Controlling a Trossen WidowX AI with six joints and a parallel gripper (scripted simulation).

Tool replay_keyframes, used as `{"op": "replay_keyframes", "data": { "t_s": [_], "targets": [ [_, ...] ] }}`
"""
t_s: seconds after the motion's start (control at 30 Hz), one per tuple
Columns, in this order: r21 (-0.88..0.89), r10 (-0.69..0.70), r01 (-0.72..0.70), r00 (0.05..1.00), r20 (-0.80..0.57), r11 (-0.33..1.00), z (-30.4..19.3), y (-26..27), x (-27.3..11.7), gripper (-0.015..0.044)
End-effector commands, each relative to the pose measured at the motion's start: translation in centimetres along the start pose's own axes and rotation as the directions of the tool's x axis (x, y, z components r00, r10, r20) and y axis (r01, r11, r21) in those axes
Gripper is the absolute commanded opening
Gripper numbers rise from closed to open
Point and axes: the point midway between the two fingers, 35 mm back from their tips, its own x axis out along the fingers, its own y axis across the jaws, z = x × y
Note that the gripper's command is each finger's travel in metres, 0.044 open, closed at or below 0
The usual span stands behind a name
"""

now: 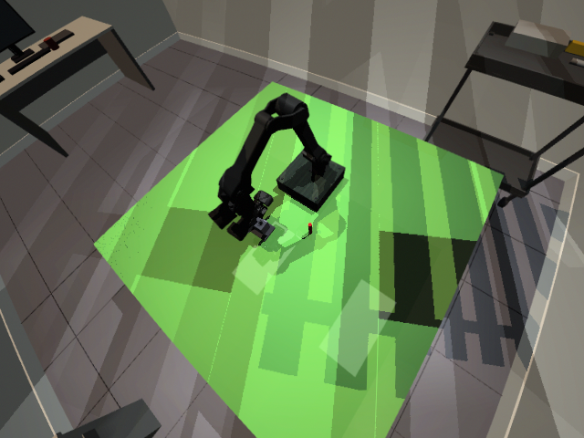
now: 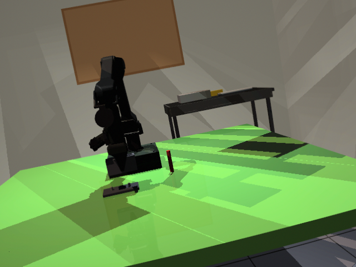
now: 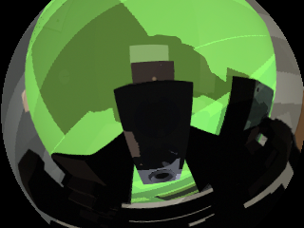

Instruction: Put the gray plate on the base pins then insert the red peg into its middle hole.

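Plate [image 3: 155, 127] is what your claw [image 1: 258, 224] has clamped: the fingers are shut about halfway on it. The wrist view shows this best. There the plate fills the middle as a dark slab, with a lit gray end carrying a hole, and a finger [image 3: 241, 110] stands to its right. From the top view you get only a small gray corner of the plate under the folded arm, held above the bench [image 1: 329, 377], toward its left edge from the middle. The exterior view hides the grip behind the arm, but it alone shows you the base [image 2: 120, 188] lying flat on the bench with small studs on top. The wrist view places that base right behind the plate's far end, partly covered by it. The red peg [image 2: 169, 161] stands on end near the bench's middle, close beside the arm's dark mount [image 2: 143, 161], well apart from the claw.
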Motion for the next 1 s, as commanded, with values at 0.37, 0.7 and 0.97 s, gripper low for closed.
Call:
{"op": "replay_keyframes", "data": {
  "t_s": [0.37,0.7,0.97],
  "targets": [
    [0.023,-0.004,0.004,1.0,-0.004,1.0,1.91,-0.89,1.18,0.0],
    [0.023,-0.004,0.004,1.0,-0.004,1.0,1.91,-0.89,1.18,0.0],
    [0.023,-0.004,0.004,1.0,-0.004,1.0,1.91,-0.89,1.18,0.0]
  ]
}}
